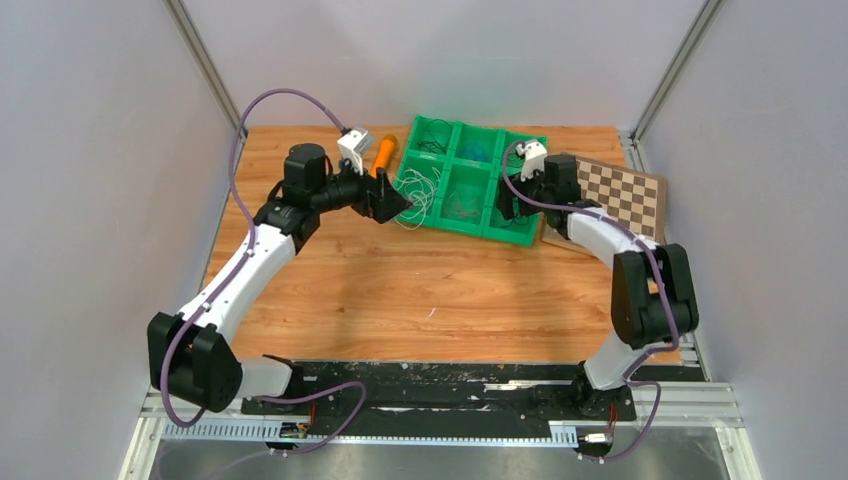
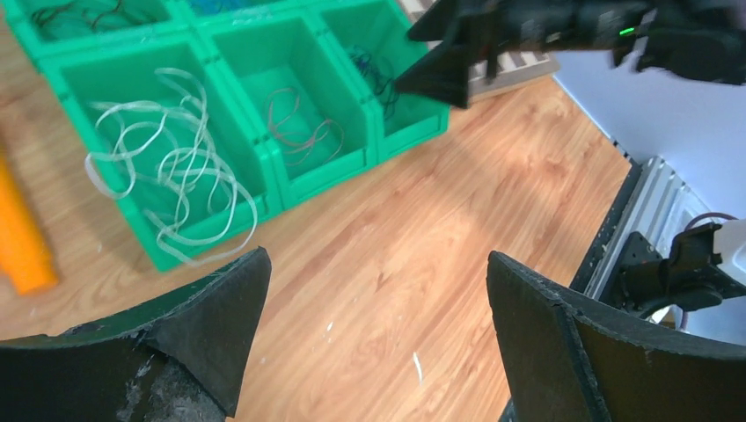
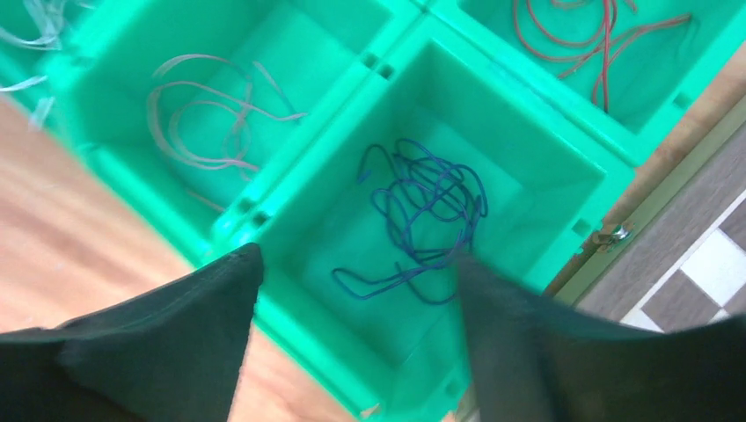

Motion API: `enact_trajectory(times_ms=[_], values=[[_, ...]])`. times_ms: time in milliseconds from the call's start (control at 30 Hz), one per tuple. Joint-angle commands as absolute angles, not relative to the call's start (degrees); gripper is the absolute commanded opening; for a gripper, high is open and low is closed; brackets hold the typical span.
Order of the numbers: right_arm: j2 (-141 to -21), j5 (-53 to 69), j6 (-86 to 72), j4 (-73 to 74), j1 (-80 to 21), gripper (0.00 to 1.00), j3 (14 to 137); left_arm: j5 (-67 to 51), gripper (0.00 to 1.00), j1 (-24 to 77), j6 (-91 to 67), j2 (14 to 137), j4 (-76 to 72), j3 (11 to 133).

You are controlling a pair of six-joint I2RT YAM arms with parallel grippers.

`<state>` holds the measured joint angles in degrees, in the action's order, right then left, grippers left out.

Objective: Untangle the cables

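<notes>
Arms: we counted 2, the left arm [image 1: 235,275] and the right arm [image 1: 610,240], both stretched out to the tray.
Tray: 1 green tray [image 2: 325,180] w/ 6 compartments, 2 rows of 3, sat at the far middle of the wooden surface [image 1: 400,300].
Cables, total: we made out 6 bundles, 1 per compartment; strands per bundle were too fine for us to count.
Near row, L to R: white cable [image 2: 167,167] in the near-left compartment, its loops hanging over the near rim; pink-red cable [image 3: 215,105] in the middle; blue cable [image 3: 422,211] in a loose clump in the near-right compartment, on the chessboard side.
Far row, L to R: dark cable [image 2: 75,13]; teal-blue cable [image 1: 476,152]; red cable [image 3: 598,44].
Left end effector [image 2: 376,259]: its jaws stood wide apart w/ nothing between them, over bare wood just beside the tray's near-left compartment and the white loops.
Right end effector [image 3: 356,255]: jaws apart, nothing gripped, hanging above the compartment w/ the blue cable. We couldn't tell whether a fingertip touched the blue loops.
Other items: 1 orange cylinder [image 1: 384,152] lay just left of the tray's far-left corner. 1 chessboard [image 1: 620,195] lay just right of the tray, partly under the right arm.
</notes>
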<state>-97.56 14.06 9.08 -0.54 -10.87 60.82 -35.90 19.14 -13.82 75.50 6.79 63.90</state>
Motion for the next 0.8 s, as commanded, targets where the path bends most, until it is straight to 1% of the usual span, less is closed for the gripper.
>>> enact_trajectory(times_ms=[0, 33, 67, 100, 133, 167, 200, 267, 367, 433, 500, 567, 667, 767], values=[[-85.93, 20.3, 7.1, 7.03, -11.34, 0.93, 64.14, -36.69, 1.0, 14.6, -11.87, 72.06, 17.75, 67.57], [-83.84, 20.46, 7.18, 8.36, -11.29, 0.99, 64.54, -37.15, 1.0, 12.31, -12.13, 72.06, 21.22, 68.15], [-81.89, 20.63, 7.31, 9.78, -11.13, 1.0, 64.86, -37.46, 1.0, 11.12, -12.11, 72.53, 23.22, 70.12], [-80.03, 20.68, 7.52, 10.98, -10.84, 1.0, 64.94, -37.05, 1.0, 9.04, -11.55, 73.18, 28.48, 71.49], [-78.21, 20.84, 7.6, 12.14, -10.42, 1.0, 64.95, -35.48, 1.0, 8.12, -9.1, 74.85, 35.42, 75.4], [-76.64, 21.27, 7.59, 13.16, -9.65, 1.0, 64.75, -34.22, 1.0, 6.45, -7.58, 76.1, 38.94, 77.69], [-75.06, 21.84, 7.45, 14.03, -8.55, 1.0, 64.44, -30.81, 1.0, 5.68, -5.52, 78.42, 44.67, 81.36], [-72.57, 22.77, 6.48, 15.63, -5.48, 1.0, 63.01, -27.97, 1.0, 2.75, -3.72, 80.63, 49.52, 84.17], [-70.33, 25.37, 4.7, 18.68, 1.41, 1.0, 60.33, -26.4, 1.0, -2.71, -1.98, 81.22, 50.07, 82.43], [-68.58, 26.03, 6.67, 20.29, 4.52, 1.0, 57.01, -23.0, 1.0, -4.01, -0.82, 79.84, 48.34, 78.43], [-64.76, 24.94, 8.88, 21.18, 5.08, 1.0, 52.87, -18.83, 1.0, -4.17, -0.42, 78.75, 47.01, 74.08], [-61.46, 26.67, 9.45, 21.71, 5.02, 1.0, 49.18, -17.19, 1.0, -4.15, -1.41, 77.79, 46.69, 71.44], [-59.09, 28.07, 7.8, 21.8, 5.07, 1.0, 45.16, -16.92, 1.0, -4.13, -2.61, 76.46, 45.82, 67.97], [-57.86, 29.26, 7.9, 21.71, 5.09, 1.0, 43.39, -19.55, 1.0, -4.03, -2.54, 75.54, 45.89, 66.45]])
